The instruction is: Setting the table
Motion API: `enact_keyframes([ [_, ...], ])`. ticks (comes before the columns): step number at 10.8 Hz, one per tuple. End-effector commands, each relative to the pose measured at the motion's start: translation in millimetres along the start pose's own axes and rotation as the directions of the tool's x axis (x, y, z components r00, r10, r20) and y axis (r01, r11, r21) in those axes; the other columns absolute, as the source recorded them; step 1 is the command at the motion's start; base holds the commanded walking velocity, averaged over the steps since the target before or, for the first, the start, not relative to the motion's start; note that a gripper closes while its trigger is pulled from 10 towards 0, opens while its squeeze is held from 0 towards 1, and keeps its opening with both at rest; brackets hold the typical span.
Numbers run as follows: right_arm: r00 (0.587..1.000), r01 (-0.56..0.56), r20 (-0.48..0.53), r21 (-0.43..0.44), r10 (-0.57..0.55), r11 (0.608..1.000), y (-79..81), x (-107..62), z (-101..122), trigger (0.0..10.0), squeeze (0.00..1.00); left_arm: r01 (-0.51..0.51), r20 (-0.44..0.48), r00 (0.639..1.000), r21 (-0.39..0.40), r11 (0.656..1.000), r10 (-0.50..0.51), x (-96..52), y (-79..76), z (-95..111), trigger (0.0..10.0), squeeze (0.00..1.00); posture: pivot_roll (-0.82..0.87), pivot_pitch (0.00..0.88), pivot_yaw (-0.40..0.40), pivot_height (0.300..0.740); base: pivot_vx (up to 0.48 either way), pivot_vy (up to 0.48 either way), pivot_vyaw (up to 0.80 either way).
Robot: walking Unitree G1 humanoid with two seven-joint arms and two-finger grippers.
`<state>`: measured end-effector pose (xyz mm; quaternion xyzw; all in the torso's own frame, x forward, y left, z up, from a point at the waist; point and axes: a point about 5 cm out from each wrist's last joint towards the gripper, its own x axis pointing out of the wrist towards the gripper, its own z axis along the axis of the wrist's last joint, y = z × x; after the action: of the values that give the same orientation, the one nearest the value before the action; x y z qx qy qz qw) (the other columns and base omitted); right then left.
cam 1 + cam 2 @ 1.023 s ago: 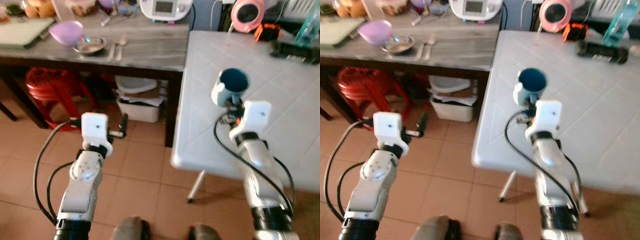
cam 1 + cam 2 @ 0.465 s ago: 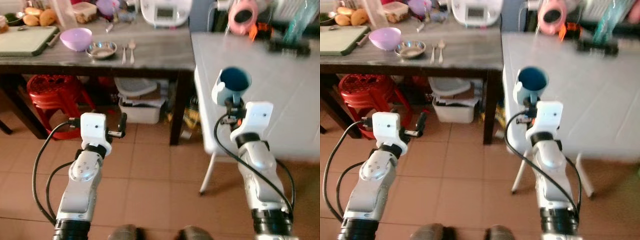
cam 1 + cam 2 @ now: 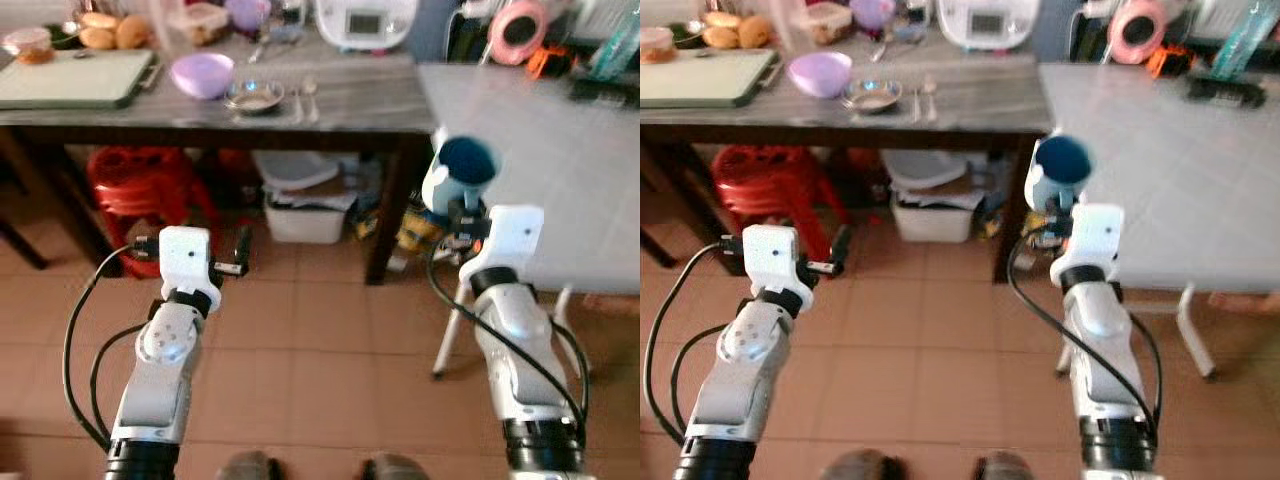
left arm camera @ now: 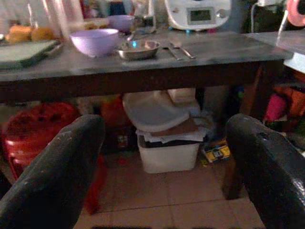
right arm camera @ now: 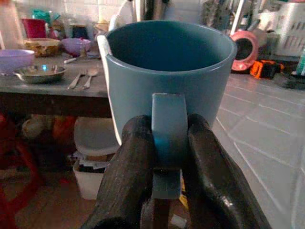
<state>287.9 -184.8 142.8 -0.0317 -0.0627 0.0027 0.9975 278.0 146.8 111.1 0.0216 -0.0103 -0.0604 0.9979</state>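
My right gripper (image 5: 167, 162) is shut on the handle of a blue mug (image 3: 459, 173), holding it upright in the air beside the near left corner of the white tiled table (image 3: 560, 160). The mug (image 5: 167, 62) is empty. My left gripper (image 4: 167, 157) is open with nothing between its fingers, held over the tiled floor in front of the dark wooden table (image 3: 200, 100). On that table lie a purple bowl (image 3: 202, 75), a small steel dish (image 3: 254, 95), and a fork and spoon (image 3: 304, 96).
Under the wooden table stand a red stool (image 3: 140, 185) and a white bin (image 3: 310, 205). A white appliance (image 3: 365, 17), a green cutting board (image 3: 70, 78) and bread sit on the wooden table. A pink round object (image 3: 517, 30), a bottle and dark items lie on the white table.
The whole view has shifted right: the camera has turned left and backed off, so the white table now lies farther right. Both arms keep their pose, mug still held.
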Motion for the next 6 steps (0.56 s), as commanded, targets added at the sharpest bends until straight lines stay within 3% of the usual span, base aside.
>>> enact_keyframes([
  [1, 0.999, -0.038, 0.013, -0.015, 0.038, 0.999, 12.7, -2.4, 4, 10.0, 0.0, -0.002, 0.018, 1.0, 0.056, 0.998, 0.001, 8.3, -3.6, 3, 10.0, 0.0, 0.0, 0.0, 0.026, 0.74, 0.469, 0.0, 0.0],
  [2, 0.998, -0.062, 0.011, -0.014, 0.062, 0.998, 21.1, -1.9, 4, 10.0, 0.0, -0.008, 0.026, 1.0, 0.089, 0.996, 0.006, 12.1, -3.4, 5, 10.0, 0.0, 0.0, 0.0, 0.027, 0.74, 0.48, 0.0, 0.0],
  [6, 0.997, -0.077, 0.008, -0.021, 0.077, 0.997, 24.9, -3.1, 5, 10.0, 0.0, 0.004, 0.042, 0.999, 0.117, 0.993, -0.009, 13.5, -9.2, 5, 10.0, 0.0, 0.0, 0.0, 0.03, 0.74, 0.478, 0.0, 0.0],
])
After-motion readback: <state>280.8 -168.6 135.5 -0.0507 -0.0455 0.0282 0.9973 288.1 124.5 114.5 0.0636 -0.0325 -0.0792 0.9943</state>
